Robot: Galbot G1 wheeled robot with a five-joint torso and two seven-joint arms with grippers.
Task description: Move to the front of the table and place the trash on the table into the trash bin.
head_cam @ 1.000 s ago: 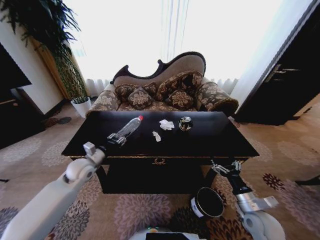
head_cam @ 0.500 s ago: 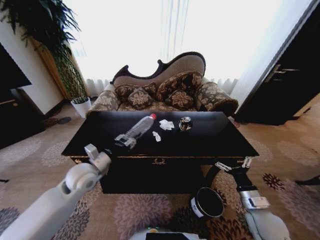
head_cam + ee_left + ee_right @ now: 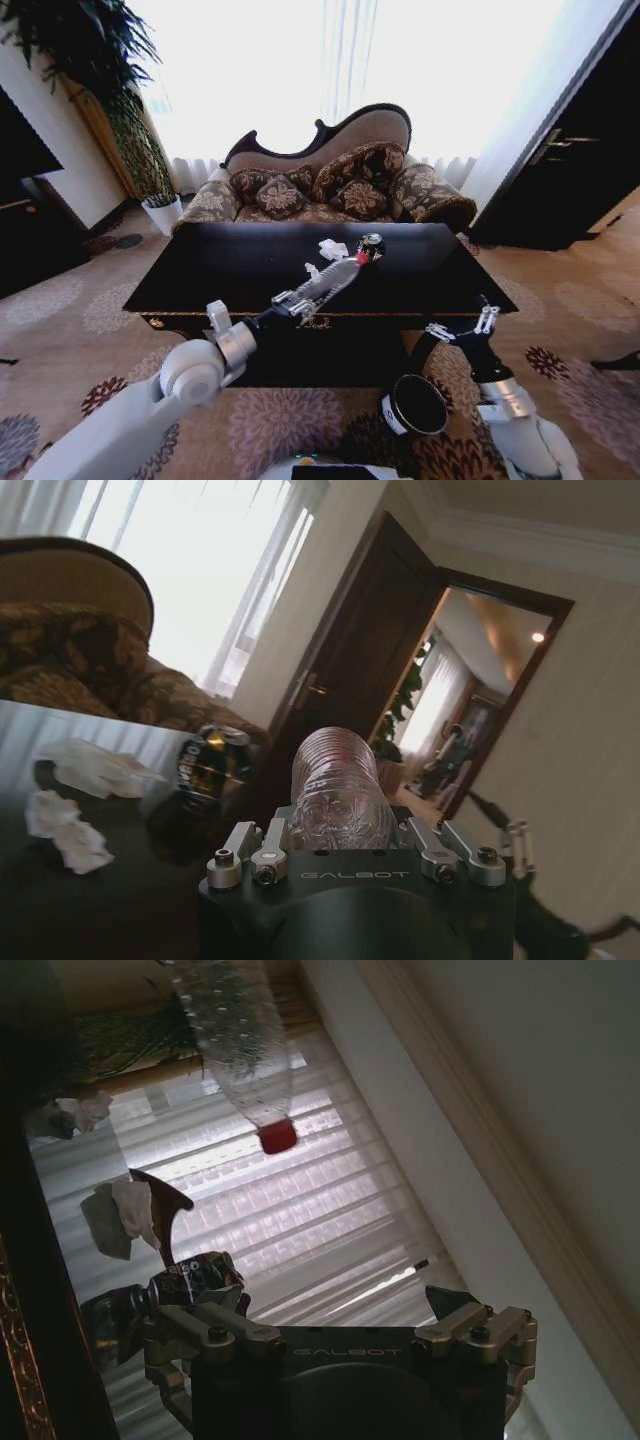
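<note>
The left gripper (image 3: pixel 296 303) is clamped on a clear plastic bottle (image 3: pixel 330 279), held above the black table (image 3: pixel 440 285) — not yet at the trash bin (image 3: pixel 415 404) on the carpet. Two paper wads (image 3: pixel 333 249) and a crushed can (image 3: pixel 371 246) remain on the table. The right gripper (image 3: pixel 462 324) waits beside the bin, fingers apart.

Blown-out daylight floods through the curtains (image 3: pixel 330 70), leaving the glossy table (image 3: pixel 420 270) dark, edges fisheye-bent.
</note>
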